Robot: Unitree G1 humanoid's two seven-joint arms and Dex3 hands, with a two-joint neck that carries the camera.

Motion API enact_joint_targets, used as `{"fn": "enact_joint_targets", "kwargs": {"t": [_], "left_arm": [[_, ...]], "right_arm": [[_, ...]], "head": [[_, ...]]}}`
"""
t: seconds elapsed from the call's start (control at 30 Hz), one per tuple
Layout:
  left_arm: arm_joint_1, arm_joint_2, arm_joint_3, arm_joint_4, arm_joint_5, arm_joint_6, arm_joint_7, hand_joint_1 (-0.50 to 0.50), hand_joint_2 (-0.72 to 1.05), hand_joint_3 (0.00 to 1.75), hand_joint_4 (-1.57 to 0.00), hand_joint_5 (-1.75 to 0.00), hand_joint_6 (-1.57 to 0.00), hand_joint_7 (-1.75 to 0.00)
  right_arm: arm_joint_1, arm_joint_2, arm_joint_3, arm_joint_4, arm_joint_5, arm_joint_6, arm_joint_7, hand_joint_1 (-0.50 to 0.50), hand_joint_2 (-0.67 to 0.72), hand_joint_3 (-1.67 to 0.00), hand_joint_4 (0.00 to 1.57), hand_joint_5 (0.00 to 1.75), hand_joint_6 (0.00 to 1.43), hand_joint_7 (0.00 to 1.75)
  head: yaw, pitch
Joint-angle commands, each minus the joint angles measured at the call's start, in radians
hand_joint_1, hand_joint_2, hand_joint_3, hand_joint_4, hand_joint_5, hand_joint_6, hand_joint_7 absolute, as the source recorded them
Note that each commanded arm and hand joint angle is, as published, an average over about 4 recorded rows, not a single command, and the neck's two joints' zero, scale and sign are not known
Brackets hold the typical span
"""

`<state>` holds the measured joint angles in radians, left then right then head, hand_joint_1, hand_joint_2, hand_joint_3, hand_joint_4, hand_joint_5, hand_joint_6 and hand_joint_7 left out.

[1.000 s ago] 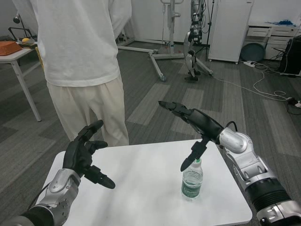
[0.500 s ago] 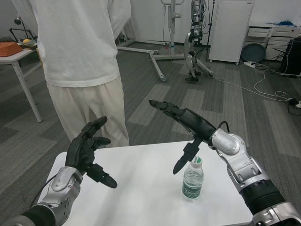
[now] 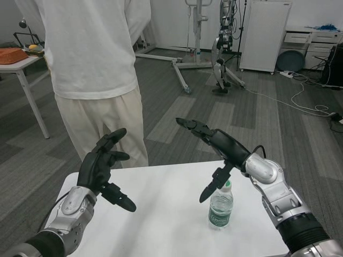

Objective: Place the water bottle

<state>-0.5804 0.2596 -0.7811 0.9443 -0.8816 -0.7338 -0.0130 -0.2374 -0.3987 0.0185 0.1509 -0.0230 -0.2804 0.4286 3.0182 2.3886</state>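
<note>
Bottle (image 3: 220,205) stands upright on the table (image 3: 161,214), toward its 4 o'clock corner. A person (image 3: 94,69) in white stands at the table's 11 o'clock. The right hand (image 3: 217,147) hovers spread just above the bottle, holding nothing. The left hand (image 3: 102,168) hangs spread at 9 o'clock, also holding nothing.

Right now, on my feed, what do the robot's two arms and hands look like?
Both forearms are silver metal with rounded, jointed shells. The right forearm ends toward the elbow in a black ribbed cuff, and a thin black cable loops by its wrist. The left forearm darkens to black near the elbow. The left hand and right hand are matte black with slender segmented fingers.
</note>
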Motion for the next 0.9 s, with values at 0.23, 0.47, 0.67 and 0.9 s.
{"fn": "enact_joint_targets", "kwargs": {"t": [0.23, 0.47, 0.67, 0.9], "left_arm": [[-0.013, 0.017, 0.014, -0.004, 0.012, -0.016, 0.004, -0.5, -0.53, 0.09, 0.0, -1.75, 0.0, -0.38], [-0.01, 0.017, 0.016, -0.007, 0.012, -0.016, 0.004, -0.5, -0.53, 0.09, 0.0, -1.75, 0.0, -0.42], [-0.009, 0.017, 0.018, -0.009, 0.012, -0.016, 0.004, -0.5, -0.55, 0.09, 0.0, -1.75, 0.0, -0.42], [-0.009, 0.017, 0.02, -0.011, 0.012, -0.016, 0.004, -0.5, -0.49, 0.09, 0.0, -1.75, 0.0, -0.42]], "right_arm": [[0.009, 0.0, -0.024, -0.007, 0.012, -0.002, -0.008, -0.48, 0.03, -0.16, 0.0, 0.0, 0.0, 0.0], [0.01, 0.0, -0.023, -0.01, 0.012, -0.002, -0.009, -0.47, 0.03, -0.16, 0.0, 0.0, 0.0, 0.0], [0.01, 0.0, -0.023, -0.014, 0.012, -0.002, -0.009, -0.48, 0.03, -0.16, 0.0, 0.0, 0.0, 0.0], [0.01, 0.0, -0.023, -0.016, 0.012, -0.002, -0.01, -0.47, 0.03, -0.13, 0.0, 0.0, 0.0, 0.0]], "head": [[0.0, 0.001], [0.001, 0.001], [0.0, -0.003], [-0.001, -0.005]]}}
